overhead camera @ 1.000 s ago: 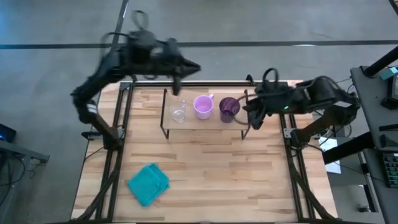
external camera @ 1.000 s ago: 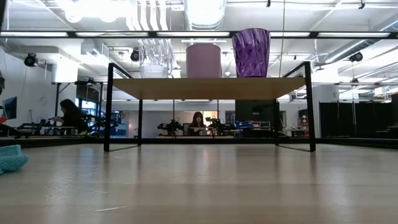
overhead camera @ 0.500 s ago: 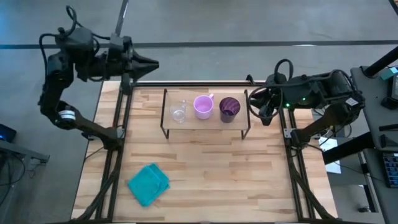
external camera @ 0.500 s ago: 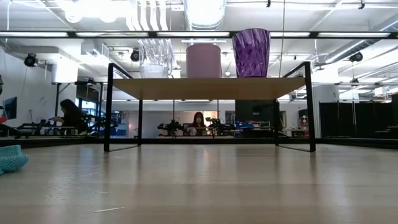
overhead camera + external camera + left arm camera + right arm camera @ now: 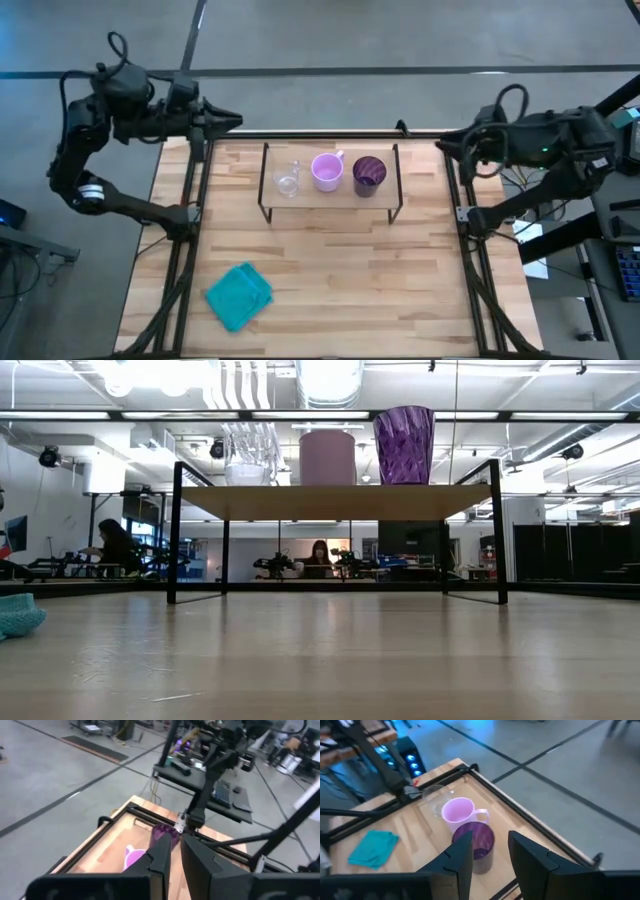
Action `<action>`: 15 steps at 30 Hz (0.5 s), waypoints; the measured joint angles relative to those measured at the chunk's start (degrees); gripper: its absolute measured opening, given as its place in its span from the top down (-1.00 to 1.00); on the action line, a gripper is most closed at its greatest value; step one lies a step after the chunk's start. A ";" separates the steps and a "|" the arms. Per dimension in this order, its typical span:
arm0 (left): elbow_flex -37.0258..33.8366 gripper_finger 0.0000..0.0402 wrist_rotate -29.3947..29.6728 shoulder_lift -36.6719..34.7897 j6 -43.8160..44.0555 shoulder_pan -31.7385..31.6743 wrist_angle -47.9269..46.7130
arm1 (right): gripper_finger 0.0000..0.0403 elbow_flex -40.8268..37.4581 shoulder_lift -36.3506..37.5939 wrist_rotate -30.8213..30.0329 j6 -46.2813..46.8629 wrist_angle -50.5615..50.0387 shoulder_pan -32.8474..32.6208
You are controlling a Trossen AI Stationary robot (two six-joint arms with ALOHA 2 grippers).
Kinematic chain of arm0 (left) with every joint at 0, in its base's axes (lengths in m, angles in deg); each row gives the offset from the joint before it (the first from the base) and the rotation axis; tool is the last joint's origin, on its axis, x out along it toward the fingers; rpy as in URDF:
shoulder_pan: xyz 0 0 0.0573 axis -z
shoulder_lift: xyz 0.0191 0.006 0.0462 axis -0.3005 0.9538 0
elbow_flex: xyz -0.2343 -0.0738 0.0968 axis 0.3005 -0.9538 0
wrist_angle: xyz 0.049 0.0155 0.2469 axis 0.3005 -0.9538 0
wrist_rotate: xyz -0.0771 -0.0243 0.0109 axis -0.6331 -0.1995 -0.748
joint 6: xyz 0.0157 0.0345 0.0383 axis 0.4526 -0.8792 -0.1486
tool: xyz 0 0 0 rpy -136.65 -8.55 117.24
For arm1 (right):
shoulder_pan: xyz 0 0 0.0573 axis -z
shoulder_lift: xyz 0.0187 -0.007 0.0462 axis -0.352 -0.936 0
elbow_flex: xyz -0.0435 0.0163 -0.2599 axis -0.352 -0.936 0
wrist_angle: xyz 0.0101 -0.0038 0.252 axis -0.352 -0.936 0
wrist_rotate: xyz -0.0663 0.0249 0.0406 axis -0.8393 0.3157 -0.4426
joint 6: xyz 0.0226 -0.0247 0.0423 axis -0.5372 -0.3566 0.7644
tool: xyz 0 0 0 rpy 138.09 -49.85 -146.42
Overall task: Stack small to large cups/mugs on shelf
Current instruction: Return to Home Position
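Note:
Three vessels stand upright in a row on the light-wood shelf (image 5: 305,191), which rests on black wire legs on the table: a clear glass (image 5: 287,181), a pink mug (image 5: 326,171) and a dark purple cup (image 5: 368,173). The low view shows the glass (image 5: 250,455), the mug (image 5: 327,457) and the purple cup (image 5: 404,444) on the board (image 5: 335,501). My left gripper (image 5: 237,120) is shut and hovers off the table's far-left corner. My right gripper (image 5: 443,147) is partly shut near the table's right edge, apart from the shelf. Neither touches a cup.
A crumpled teal cloth (image 5: 239,295) lies on the table's near left part. The tabletop (image 5: 340,270) in front of the shelf is bare wood. Black frame rails (image 5: 196,200) run along the table's sides. People sit far off in the room behind (image 5: 318,556).
My left arm has swung back from over the shelf's left end to beyond the table's far-left corner. My right arm has drawn back from the shelf's right end toward the table's right edge. The three vessels have stayed in place.

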 joint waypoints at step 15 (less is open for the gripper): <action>-16.92 0.85 1.05 -15.42 2.73 0.00 4.22 | 0.41 -31.99 21.62 8.11 -2.36 21.45 0.02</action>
